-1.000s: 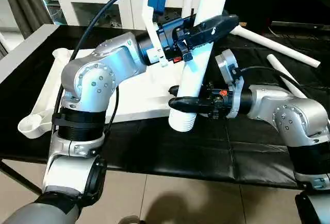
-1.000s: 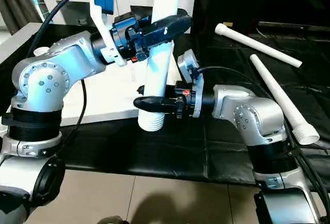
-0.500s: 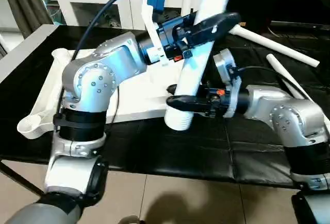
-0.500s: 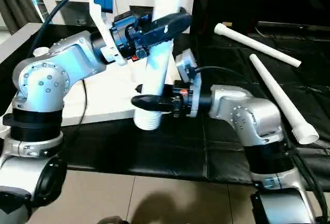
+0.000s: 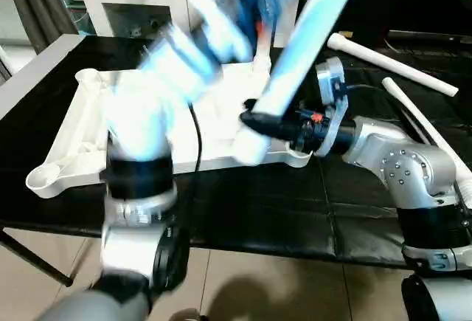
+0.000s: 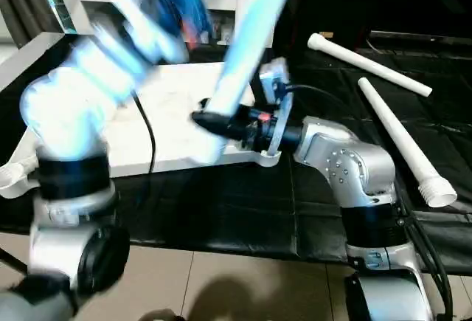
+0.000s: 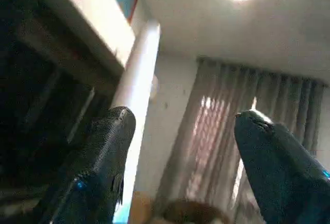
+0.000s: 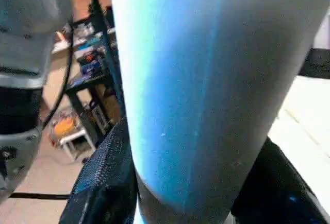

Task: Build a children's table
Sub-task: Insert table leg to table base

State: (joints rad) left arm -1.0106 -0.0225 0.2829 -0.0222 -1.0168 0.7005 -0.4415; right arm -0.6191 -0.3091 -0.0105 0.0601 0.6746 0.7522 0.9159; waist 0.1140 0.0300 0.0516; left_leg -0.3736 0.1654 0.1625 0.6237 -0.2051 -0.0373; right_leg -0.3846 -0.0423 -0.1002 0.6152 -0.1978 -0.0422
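The table top (image 5: pixel 81 140), ribbed underside up, lay on the black work surface (image 5: pixel 243 210) and serves here as landmark. The right gripper (image 5: pixel 254 123) was clamped around the lower part of a white leg (image 5: pixel 313 29), which leaned over the top's near right corner socket (image 5: pixel 295 157); its threaded end hung in the air, above and left of that socket. In the right wrist view the leg (image 8: pixel 206 80) was pressed between both black fingers (image 8: pixel 108 177). The left gripper (image 7: pixel 178 131) had its jaws spread wide with nothing between them, the leg (image 7: pixel 136 95) passing beside one finger. The left arm (image 5: pixel 158 85) was blurred above the top. Two further legs (image 6: pixel 369 63) lay well to the right of the top.
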